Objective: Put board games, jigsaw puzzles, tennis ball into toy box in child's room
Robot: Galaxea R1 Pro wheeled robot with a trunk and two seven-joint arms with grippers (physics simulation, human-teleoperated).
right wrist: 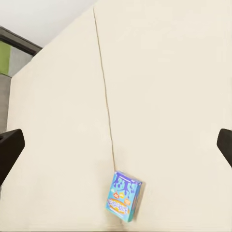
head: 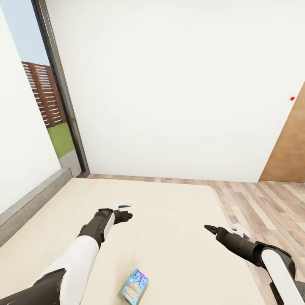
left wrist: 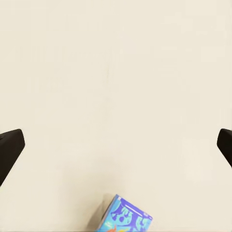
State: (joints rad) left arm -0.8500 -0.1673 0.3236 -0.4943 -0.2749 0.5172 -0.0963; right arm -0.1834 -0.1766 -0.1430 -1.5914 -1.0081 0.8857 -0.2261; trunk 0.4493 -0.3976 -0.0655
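Both tools, left tool (head: 123, 210) and right tool (head: 220, 231), hover wide above the bed (head: 178, 237), beyond the blue game box (head: 135, 286), probably awaiting a grasp.

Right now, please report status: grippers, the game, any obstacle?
Left gripper open, right gripper open, both empty. Small blue board game flat on bed, between arms. Nothing in the way.
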